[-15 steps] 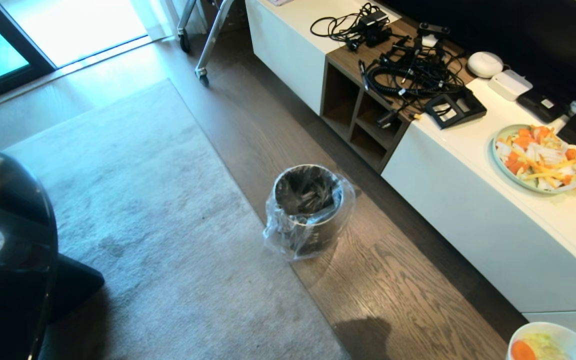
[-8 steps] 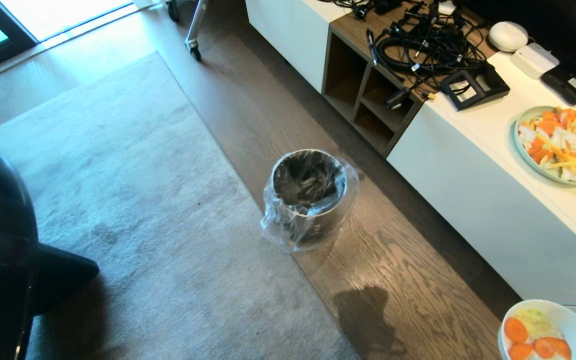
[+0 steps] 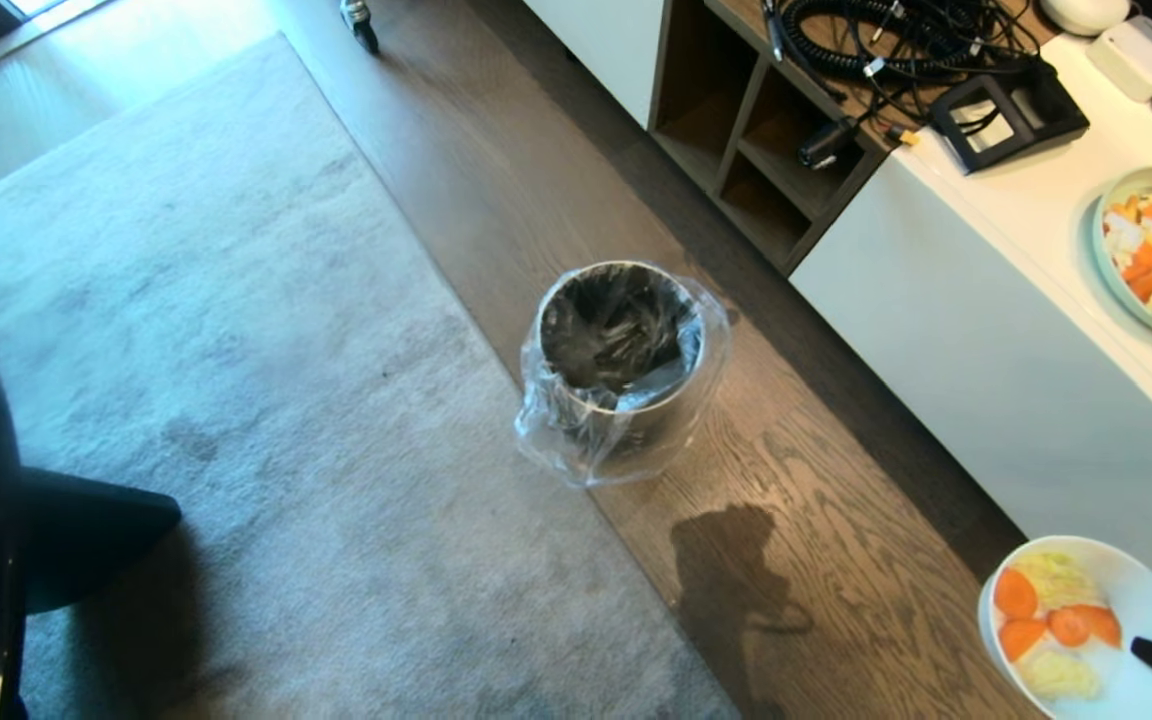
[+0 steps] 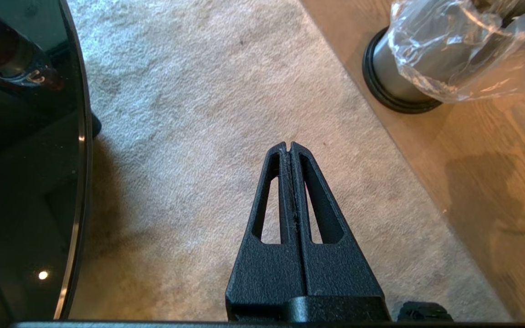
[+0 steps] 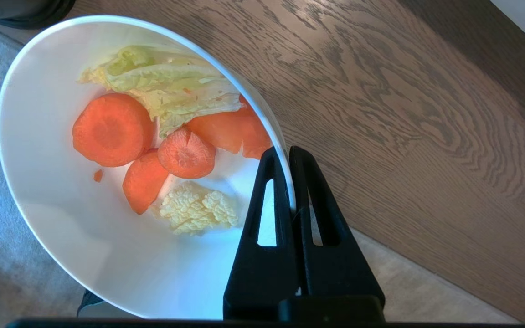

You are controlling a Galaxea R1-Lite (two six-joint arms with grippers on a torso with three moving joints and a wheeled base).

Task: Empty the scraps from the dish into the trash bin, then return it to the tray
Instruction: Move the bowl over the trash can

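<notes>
Wood-grain floor, grey carpet; crinkly-bagged steel trash bin (image 3: 621,345) at 12 o'clock. Right hand (image 5: 288,152) pinches glossy white dish (image 5: 48,228) rim, "VLA-11" tag; carrot-cabbage scraps (image 5: 171,146) inside. Left hand (image 4: 289,146) closed, empty.

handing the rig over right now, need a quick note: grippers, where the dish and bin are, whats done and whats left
Right gripper: shut on the rim of the dish, held above the wood floor, short of the trash bin.
Left gripper: shut, empty, idle over the rug.
Scraps: carrot slices and cabbage bits in the dish.
Tray: not in view.
Done: dish picked up and brought near the bin.
Left: move over the bin, tip the scraps in, return the dish to the tray.
</notes>
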